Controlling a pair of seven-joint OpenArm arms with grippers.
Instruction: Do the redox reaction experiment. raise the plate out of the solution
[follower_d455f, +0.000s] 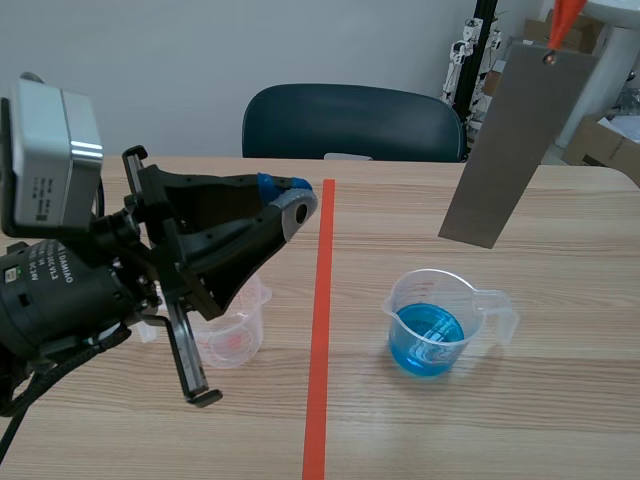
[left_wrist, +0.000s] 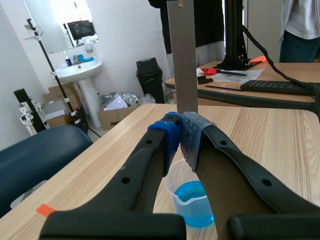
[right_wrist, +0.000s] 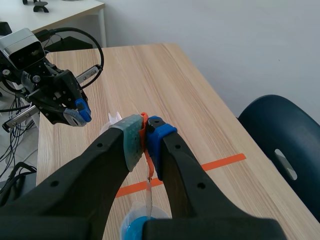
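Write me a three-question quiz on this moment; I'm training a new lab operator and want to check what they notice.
1. True or false: the lower end of the grey metal plate is dipped in the blue solution.
2. Multiple choice: what is the right gripper pinching? A) the orange tab at the plate's top end; B) the plate's bare lower edge; C) nothing.
3. Fill in the blank: the left gripper, holding nothing, is ___ (open or shut).

Key: 1 false, the plate hangs clear above the solution; 2 A; 3 shut.
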